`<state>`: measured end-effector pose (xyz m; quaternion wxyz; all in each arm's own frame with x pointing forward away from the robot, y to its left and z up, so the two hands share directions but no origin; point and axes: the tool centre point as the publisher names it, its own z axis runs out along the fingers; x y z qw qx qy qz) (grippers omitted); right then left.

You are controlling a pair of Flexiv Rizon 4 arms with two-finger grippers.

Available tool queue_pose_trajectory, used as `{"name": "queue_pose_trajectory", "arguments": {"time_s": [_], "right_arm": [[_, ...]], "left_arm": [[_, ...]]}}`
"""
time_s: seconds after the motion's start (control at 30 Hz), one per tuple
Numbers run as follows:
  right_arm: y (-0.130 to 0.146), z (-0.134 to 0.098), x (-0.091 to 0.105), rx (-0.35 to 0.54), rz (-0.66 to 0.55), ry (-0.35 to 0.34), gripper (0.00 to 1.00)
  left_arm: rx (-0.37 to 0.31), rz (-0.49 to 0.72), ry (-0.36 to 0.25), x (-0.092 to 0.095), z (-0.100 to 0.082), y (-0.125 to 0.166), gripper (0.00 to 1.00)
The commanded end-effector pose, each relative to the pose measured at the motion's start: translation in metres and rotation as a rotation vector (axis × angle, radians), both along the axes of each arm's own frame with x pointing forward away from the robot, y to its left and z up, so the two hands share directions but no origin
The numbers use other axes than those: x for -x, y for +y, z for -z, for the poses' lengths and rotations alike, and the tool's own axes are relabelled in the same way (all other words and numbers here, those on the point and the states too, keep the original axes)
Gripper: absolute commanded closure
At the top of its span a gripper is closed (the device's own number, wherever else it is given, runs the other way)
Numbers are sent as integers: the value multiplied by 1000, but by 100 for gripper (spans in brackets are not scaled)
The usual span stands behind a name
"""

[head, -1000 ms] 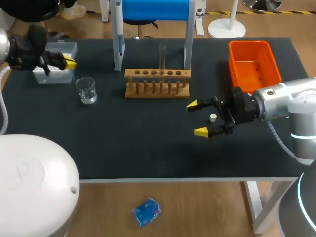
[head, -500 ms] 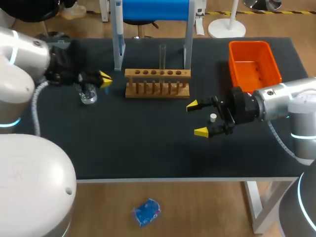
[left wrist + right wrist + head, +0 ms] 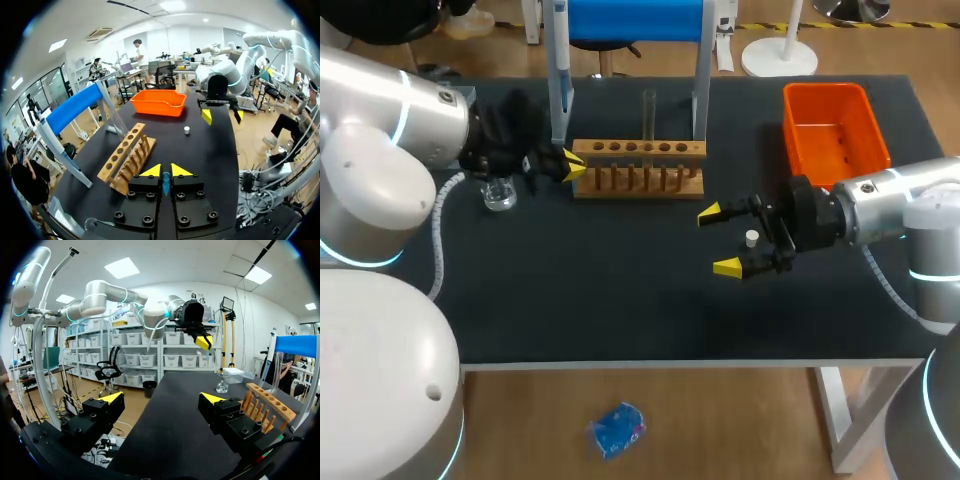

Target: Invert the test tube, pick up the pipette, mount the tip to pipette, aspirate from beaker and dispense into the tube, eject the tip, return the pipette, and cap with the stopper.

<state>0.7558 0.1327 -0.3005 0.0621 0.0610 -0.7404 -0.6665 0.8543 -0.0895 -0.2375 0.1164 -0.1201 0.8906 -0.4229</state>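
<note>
**Early stage.** My left gripper (image 3: 570, 165), at 9 o'clock of the rack (image 3: 638, 168), is pinched narrow on 1 blue tip (image 3: 165, 184). The tube (image 3: 649, 115) stands upright in the rack. The pipette (image 3: 560, 70) hangs on its stand (image 3: 700, 60), so I judge that mounting, filling and capping are all left to do. My right gripper (image 3: 720, 240) is spread wide, with the stopper (image 3: 751, 238) standing on the table below it at 4 o'clock of the rack.
</note>
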Motion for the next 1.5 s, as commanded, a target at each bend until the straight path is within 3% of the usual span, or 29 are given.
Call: {"name": "queue_pose_trajectory", "arguments": {"time_s": [0.03, 0.33, 0.63, 1.03, 1.5], "right_arm": [[0, 0, 1, 0, 2, -1, 0], [0, 0, 1, 0, 2, -1, 0], [28, 5, -28, -9, -47, -14, 0], [47, 14, -58, -41, -50, -4, 0], [48, 16, -59, -40, -52, -3, 0]], "left_arm": [[0, -3, -1, -2, 3, -3, 100], [22, -1, 18, -3, 6, -3, 100], [68, 88, 50, -12, 19, -41, 100], [56, 132, -10, 3, 17, -78, 100], [63, 131, -22, 4, 15, -78, 100]]}}
